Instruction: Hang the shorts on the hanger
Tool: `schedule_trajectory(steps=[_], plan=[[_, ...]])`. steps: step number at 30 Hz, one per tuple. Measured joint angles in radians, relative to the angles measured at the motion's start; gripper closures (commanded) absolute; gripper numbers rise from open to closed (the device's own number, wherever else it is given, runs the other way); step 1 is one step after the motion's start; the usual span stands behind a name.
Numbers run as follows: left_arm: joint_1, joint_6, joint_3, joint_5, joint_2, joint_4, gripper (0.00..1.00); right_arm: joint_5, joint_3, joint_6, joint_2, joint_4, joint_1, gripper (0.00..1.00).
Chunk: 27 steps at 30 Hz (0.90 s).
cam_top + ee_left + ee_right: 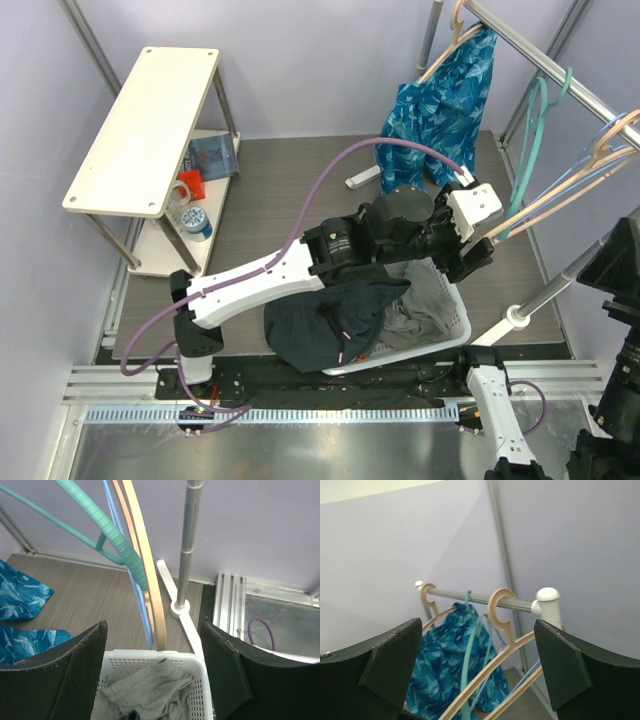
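Note:
The dark navy shorts [335,322] lie draped over the left rim of the white basket [452,300]; only a dark scrap shows in the left wrist view [131,715]. The beige hanger [585,170] hangs on the rail at right; it also shows in the left wrist view [152,590] and the right wrist view [501,609]. My left gripper [480,255] is open and empty above the basket's far corner, just short of the hanger's lower end, which sits between the fingers [152,665]. My right gripper [477,675] is open and empty, facing the rail.
Grey cloth [145,690] fills the basket. A teal hanger [535,115] and a thin pale-blue hanger [131,580] hang beside the beige one. A blue leaf-patterned garment [440,110] hangs further along the rail. A rail post [186,555] stands behind the basket. A white shelf unit [145,130] stands at far left.

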Motion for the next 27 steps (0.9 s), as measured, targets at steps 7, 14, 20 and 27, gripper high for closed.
schedule_trajectory(steps=[7,14,20,27], plan=[[-0.01,0.002,0.053,-0.07,0.068,0.008,0.7,0.102,0.036,0.037,-0.043,0.018,-0.127,0.0],[-0.011,-0.003,0.098,-0.096,0.08,0.01,0.97,0.076,-0.015,0.068,-0.079,0.018,-0.134,0.01],[-0.015,-0.006,0.126,-0.106,0.08,0.016,1.0,0.063,-0.051,0.081,-0.079,-0.003,-0.135,0.01],[-0.016,-0.026,0.126,-0.107,0.08,0.037,1.0,0.063,-0.052,0.093,-0.079,-0.001,-0.135,0.01]])
